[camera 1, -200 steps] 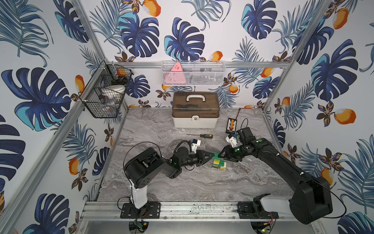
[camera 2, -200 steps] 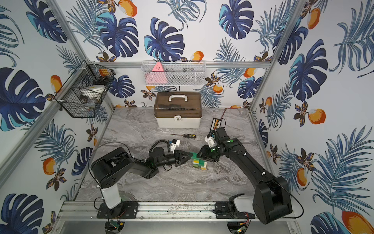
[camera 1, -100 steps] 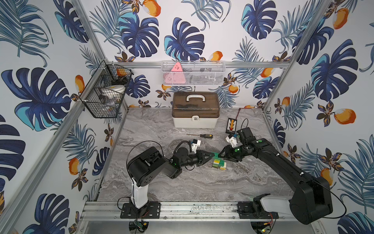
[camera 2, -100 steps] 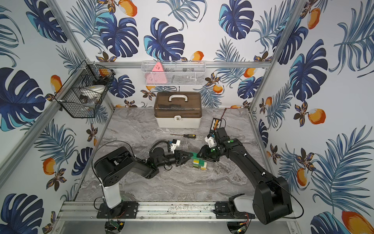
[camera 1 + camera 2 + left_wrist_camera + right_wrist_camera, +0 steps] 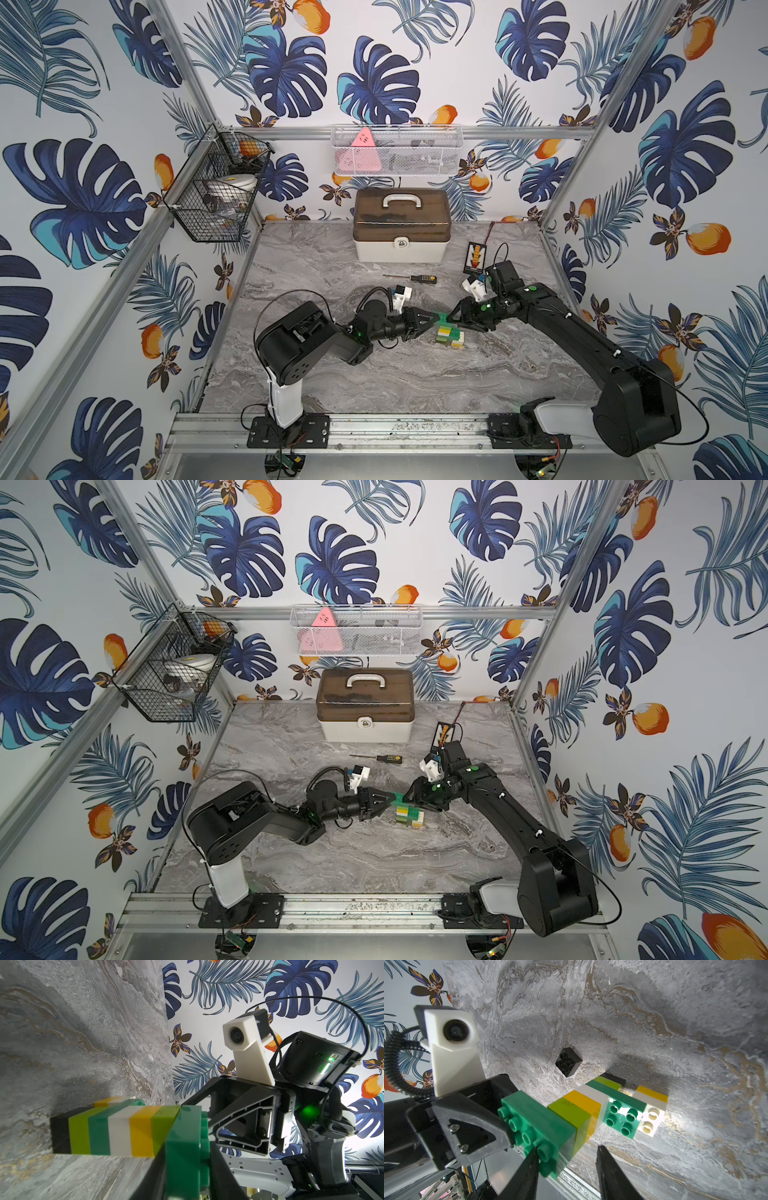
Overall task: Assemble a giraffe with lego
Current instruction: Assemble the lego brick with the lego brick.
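Note:
The giraffe (image 5: 449, 334) (image 5: 409, 814) stands upright on the marble table, a striped column of black, lime, green, white, yellow and lime. A long dark green brick (image 5: 185, 1147) (image 5: 537, 1122) caps its raised end. My left gripper (image 5: 436, 318) (image 5: 187, 1147) is shut on that green brick. My right gripper (image 5: 451, 319) (image 5: 568, 1148) straddles the same end, open. One of its fingers touches the studs and the other stands apart. A second green crosspiece (image 5: 623, 1118) carries white and yellow bricks. One loose black lego brick (image 5: 568, 1061) sits beyond the column.
A black-and-yellow screwdriver (image 5: 415, 277) lies behind the grippers. A brown-lidded toolbox (image 5: 401, 226) stands at the back, with a small picture card (image 5: 474, 257) to its right. A black wire basket (image 5: 216, 187) and a white basket (image 5: 397, 149) hang on the walls.
The left arm's upper link has shifted slightly. Both grippers and the giraffe stay where they were.

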Robot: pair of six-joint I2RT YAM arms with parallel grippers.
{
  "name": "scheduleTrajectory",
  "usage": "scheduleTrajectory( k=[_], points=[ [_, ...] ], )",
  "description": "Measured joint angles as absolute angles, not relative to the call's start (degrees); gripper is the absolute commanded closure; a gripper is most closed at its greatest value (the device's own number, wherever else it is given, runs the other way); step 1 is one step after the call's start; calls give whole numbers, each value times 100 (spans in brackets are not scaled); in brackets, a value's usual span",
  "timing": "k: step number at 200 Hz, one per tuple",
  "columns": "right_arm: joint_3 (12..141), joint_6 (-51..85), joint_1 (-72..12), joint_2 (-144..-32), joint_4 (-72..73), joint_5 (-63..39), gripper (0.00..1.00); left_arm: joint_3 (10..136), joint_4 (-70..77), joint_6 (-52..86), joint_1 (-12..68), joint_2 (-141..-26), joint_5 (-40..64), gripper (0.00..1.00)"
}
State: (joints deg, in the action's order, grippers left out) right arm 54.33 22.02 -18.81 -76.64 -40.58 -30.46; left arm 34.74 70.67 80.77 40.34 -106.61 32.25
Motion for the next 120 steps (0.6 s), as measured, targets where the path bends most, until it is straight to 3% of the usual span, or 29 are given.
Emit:
scheduleTrajectory(
  k=[46, 93, 120],
  points=[
    [5457, 2180, -1898, -7673, -4056, -3052, 53, 3465, 6552, 7870, 3968, -10471, 3214, 41],
    [5461, 2161, -1903, -7651, -4060, -3004, 53, 3516, 5448, 7483, 3754, -9939, 3319, 39],
    [5461, 2156, -1903, -7603, -4099, -2899, 53, 3734, 3854, 6744, 3485, -9271, 3205, 33]
  ],
)
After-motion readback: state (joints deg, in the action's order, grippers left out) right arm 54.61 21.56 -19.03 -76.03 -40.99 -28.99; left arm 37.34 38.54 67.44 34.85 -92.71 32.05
